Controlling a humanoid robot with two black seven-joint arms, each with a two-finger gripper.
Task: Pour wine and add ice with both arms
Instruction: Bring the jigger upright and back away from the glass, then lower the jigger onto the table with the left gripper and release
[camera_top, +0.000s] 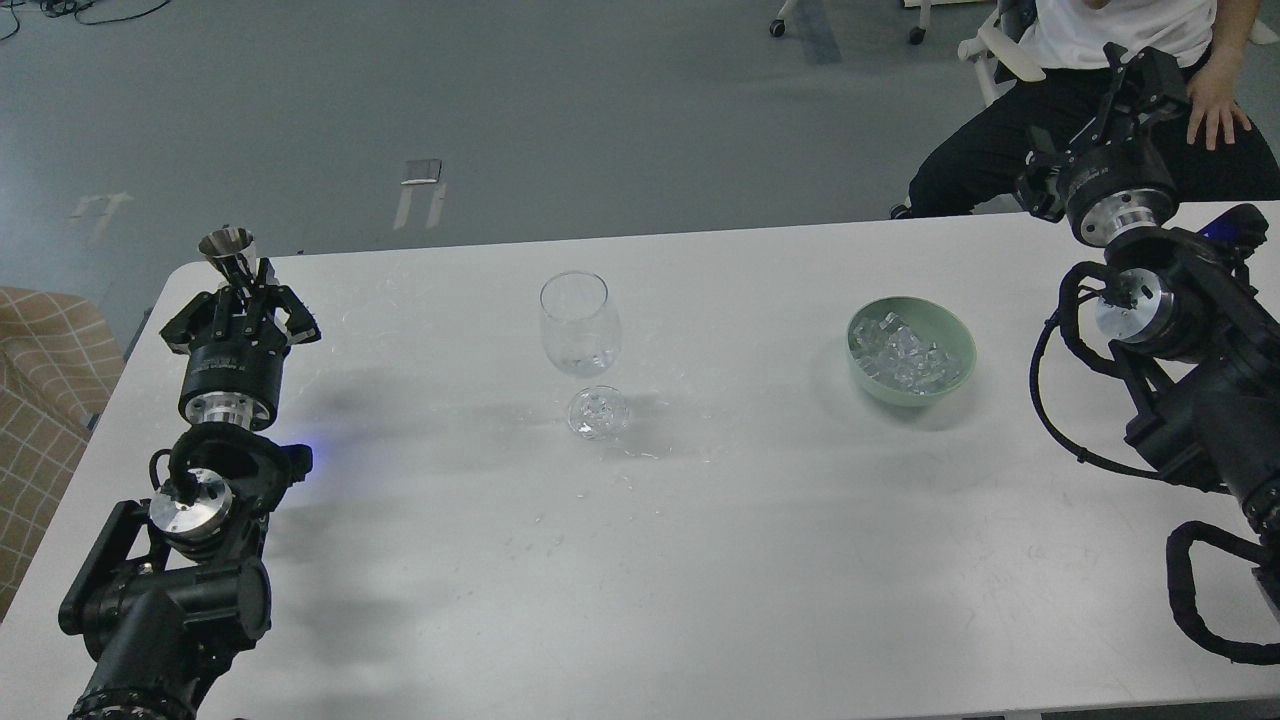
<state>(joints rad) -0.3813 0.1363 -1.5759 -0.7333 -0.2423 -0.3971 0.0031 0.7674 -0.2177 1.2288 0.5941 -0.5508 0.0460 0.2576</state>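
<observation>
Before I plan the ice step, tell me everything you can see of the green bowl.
The green bowl is round, shallow and pale matte green, ceramic or plastic by its look. It sits upright on the white table, right of the wine glass, apart from both. A heap of clear ice cubes fills it. Nothing grips it.

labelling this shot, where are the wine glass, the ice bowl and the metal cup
wine glass (580, 325), head view, on the clear bowl part
ice bowl (962, 335), head view, on its green rim
metal cup (228, 246), head view, on its shiny side
</observation>
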